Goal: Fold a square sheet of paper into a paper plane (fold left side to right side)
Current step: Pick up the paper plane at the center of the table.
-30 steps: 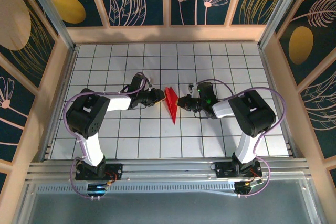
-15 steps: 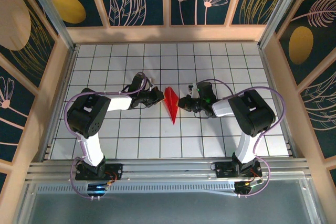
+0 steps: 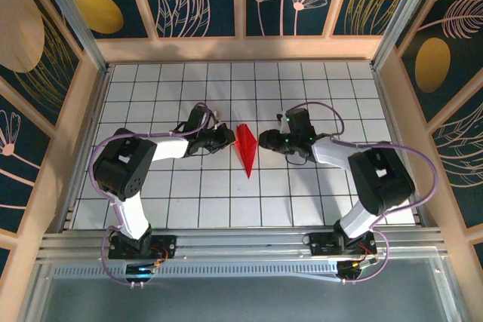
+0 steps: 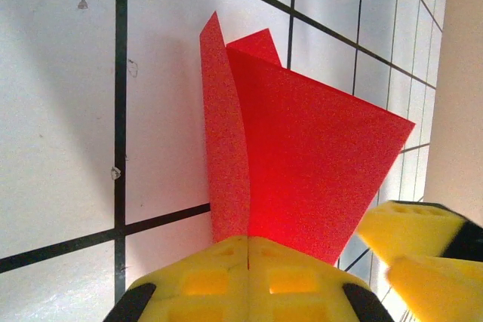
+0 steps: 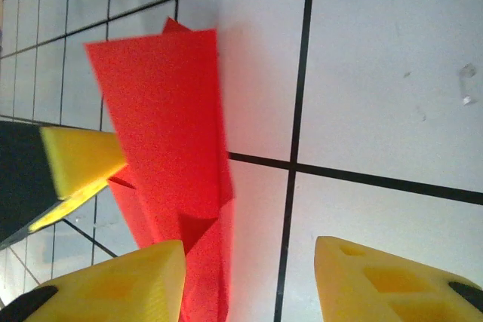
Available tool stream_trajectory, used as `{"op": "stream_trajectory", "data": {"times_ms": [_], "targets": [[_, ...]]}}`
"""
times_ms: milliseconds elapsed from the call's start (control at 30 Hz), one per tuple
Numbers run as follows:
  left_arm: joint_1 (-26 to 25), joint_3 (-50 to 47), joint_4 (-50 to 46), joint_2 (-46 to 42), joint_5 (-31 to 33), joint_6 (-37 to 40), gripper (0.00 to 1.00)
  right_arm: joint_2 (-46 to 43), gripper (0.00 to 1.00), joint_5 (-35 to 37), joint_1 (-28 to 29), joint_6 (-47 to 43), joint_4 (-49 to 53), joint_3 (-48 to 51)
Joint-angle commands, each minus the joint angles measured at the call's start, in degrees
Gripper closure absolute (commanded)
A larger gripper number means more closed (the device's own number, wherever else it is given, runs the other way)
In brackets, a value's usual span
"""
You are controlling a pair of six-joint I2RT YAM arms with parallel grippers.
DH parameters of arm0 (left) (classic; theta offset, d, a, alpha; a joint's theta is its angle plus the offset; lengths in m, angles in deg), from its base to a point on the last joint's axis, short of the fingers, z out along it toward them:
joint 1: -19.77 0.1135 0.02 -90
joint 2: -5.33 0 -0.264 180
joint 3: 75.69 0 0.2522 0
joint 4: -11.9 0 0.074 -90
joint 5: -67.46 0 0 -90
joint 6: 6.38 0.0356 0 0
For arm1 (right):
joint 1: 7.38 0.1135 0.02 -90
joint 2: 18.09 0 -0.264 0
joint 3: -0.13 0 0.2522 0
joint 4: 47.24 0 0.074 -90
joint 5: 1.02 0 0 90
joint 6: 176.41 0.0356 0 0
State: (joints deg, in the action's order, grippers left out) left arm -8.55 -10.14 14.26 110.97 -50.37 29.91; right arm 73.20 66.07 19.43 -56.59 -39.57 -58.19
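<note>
Got the red paper plane [image 3: 246, 147] sitting mid-bench [image 3: 302, 194], nose pointing back toward the arm bases. Pinched along its left edge by the left claw [image 3: 229, 138], clenched tight on the paper. Flanked on the other side by the right claw [image 3: 263, 141], released with fingers spread, just beside the folds. Flaps lifting a bit off the grid tiles.

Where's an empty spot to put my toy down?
Free: the table tiles along the back wall, and the near tiles between the left arm and right arm. Crowded: the middle, where the left gripper and right gripper flank the red paper plane.
</note>
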Motion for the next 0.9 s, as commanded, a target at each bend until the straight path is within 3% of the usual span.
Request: {"op": "stream_trajectory", "data": {"times_ms": [0,167,300,433,867], "targets": [[-0.3,-0.8,1.1,-1.6,-0.4,-1.1,1.00,-4.3,0.51,3.2,1.7,-3.0,9.6,-3.9],[-0.4,-0.8,2.1,-1.6,-0.6,-1.6,1.00,-3.4,0.53,0.5,6.5,0.4,10.6,-5.6],[-0.6,-0.8,2.1,-1.4,-0.6,-1.7,1.00,0.1,0.42,1.7,9.3,2.5,9.6,-6.6],[-0.6,-1.0,2.1,-1.4,-0.6,-1.5,1.00,3.6,0.37,3.3,10.9,2.2,10.9,-8.9],[-0.7,-0.6,2.0,-0.9,-0.7,-1.6,1.00,9.1,0.40,4.6,11.9,1.1,12.4,-12.7]]}}
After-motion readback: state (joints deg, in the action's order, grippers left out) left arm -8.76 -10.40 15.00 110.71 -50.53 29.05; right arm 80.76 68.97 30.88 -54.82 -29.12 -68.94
